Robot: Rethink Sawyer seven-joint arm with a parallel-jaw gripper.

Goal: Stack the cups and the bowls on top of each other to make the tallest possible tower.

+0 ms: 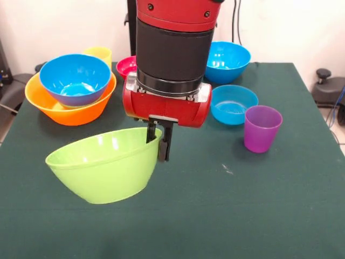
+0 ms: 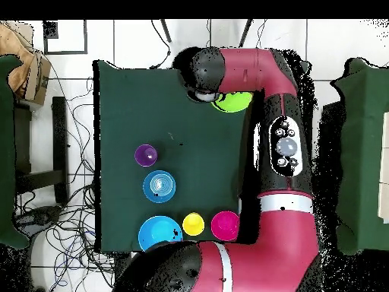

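My gripper is shut on the rim of the large lime green bowl and holds it tilted above the table's front left part. In the overhead view the arm covers most of this bowl. The tower, at left, is a large blue bowl nested in the huge orange-yellow bowl. A yellow cup stands behind it. The purple cup stands at right, beside the shallow blue bowl. Another large blue bowl and the small red bowl sit at the back. The second yellow cup and the small green bowl are out of view.
The green table ends at the right near the purple cup. The overhead view shows the purple cup, shallow blue bowl, blue bowl, yellow cup and red bowl. The arm hides the tower there.
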